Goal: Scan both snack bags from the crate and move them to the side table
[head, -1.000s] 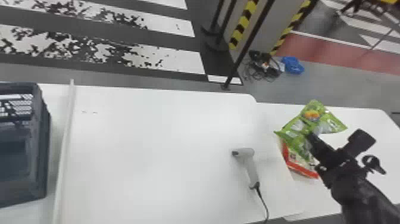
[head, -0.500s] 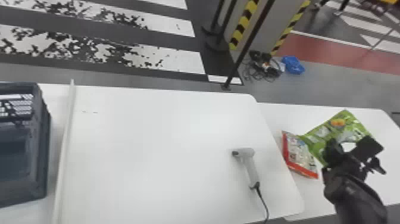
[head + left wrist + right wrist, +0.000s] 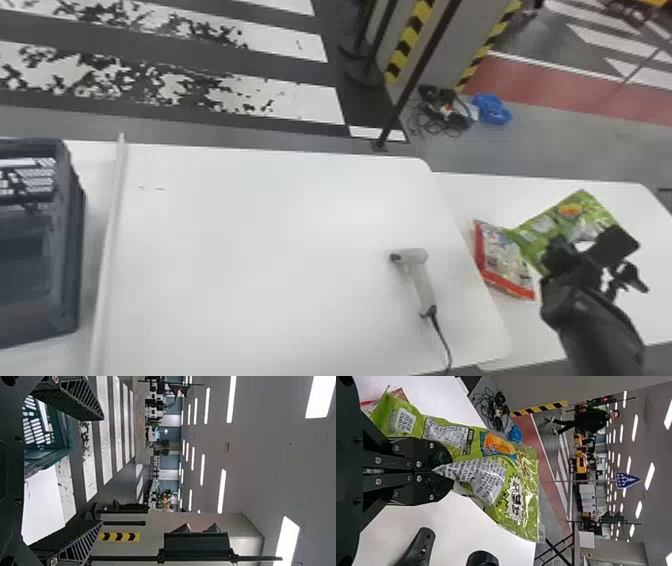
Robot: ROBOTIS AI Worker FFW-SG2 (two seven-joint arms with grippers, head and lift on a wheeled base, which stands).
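Side table point(image 3: 480, 195): off to the robot's right of the scanner point(image 3: 424, 285).
Green snack bag point(image 3: 542, 227): over that table, right of the scanner; a fold is pinched by the right gripper point(image 3: 443, 471), fingers together.
Red-edged bag point(image 3: 505, 260): on the table, between scanner and green bag.
Setting down: best lower gently until the film bears on the tabletop, clear of the other bag, then part the fingers slowly so nothing drags.
Right arm: reaches forward from the bottom edge, right of the scanner.
Left gripper point(image 3: 99, 469): spread wide, empty.
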